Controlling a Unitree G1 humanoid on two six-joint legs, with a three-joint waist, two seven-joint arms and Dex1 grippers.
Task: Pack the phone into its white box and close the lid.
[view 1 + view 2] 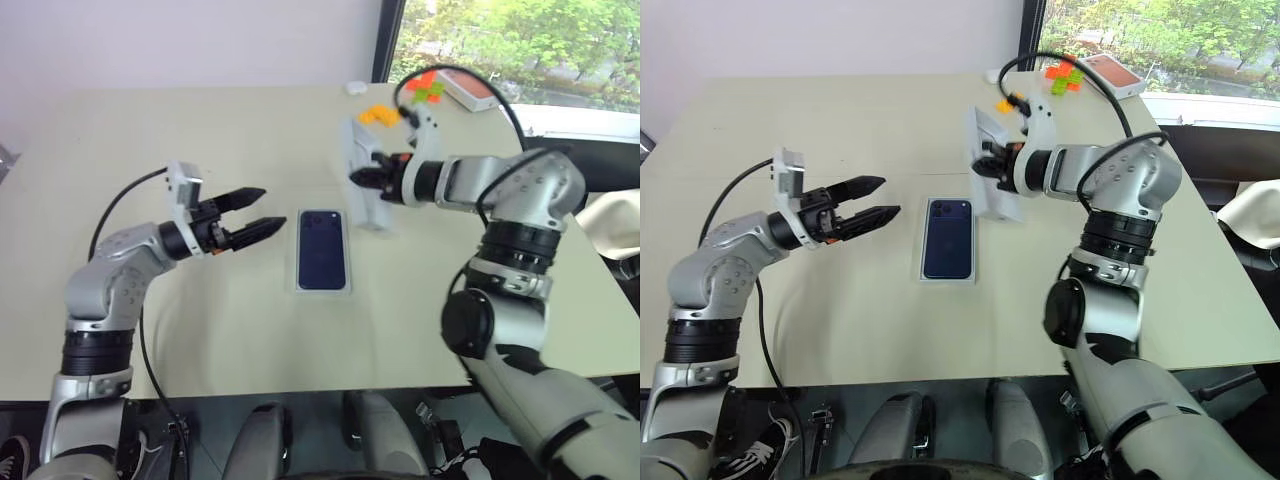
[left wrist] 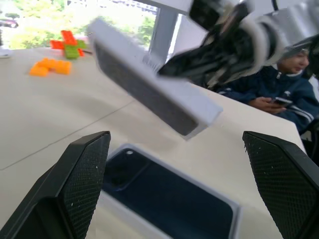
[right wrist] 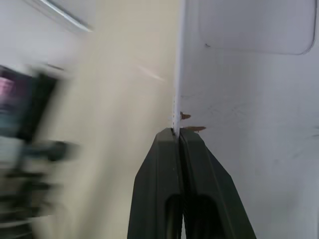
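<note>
Left eye view: phone [image 1: 322,249] already lies face down in the box [image 1: 323,289] on the table [image 1: 200,330], so only the lid [image 1: 366,185] is left to fit. Right gripper [image 1: 362,177] is clamped on the lid's edge, holding it off the table, tilted, just beyond and to the right of the box; right wrist view shows the pinched fingers [image 3: 187,164] closed on the thin white wall, plain inside facing the camera. Edge pinch probably chosen so the lid can be swung flat over the box. Left gripper [image 1: 262,211] hangs with jaws spread wide, holding nothing, just left of the box, likely ready to steady box or lid. Left wrist view looks between its fingers [image 2: 82,174] at the phone below and the lid above. Orange and green blocks [image 1: 378,114] and an orange-topped box [image 1: 470,90] sit far behind the right hand, not in the path. Person seated past the table edge, well clear.
</note>
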